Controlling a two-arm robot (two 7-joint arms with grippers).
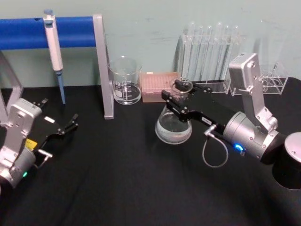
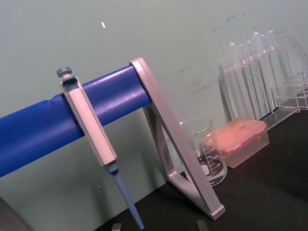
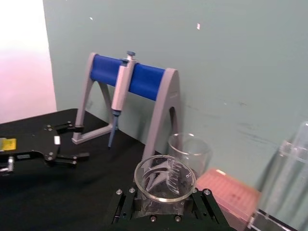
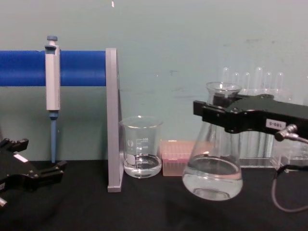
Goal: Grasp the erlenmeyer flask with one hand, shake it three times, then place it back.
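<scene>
- Black surface (image 1: 117, 188): the erlenmeyer flask (image 4: 211, 175) hangs right of its centre, apparently just clear of it, neck up and slightly tilted.
- Right claw (image 1: 178, 96) is clenched on the flask's neck from the side (a little liquid sits in the base).
- Left claw (image 1: 66, 128) rests spread, well apart at the left.

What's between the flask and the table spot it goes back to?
Nothing visible. Right gripper is shut on the flask neck; table below is bare. Beaker and pink box stand behind, apart. Left gripper parked far left.
</scene>
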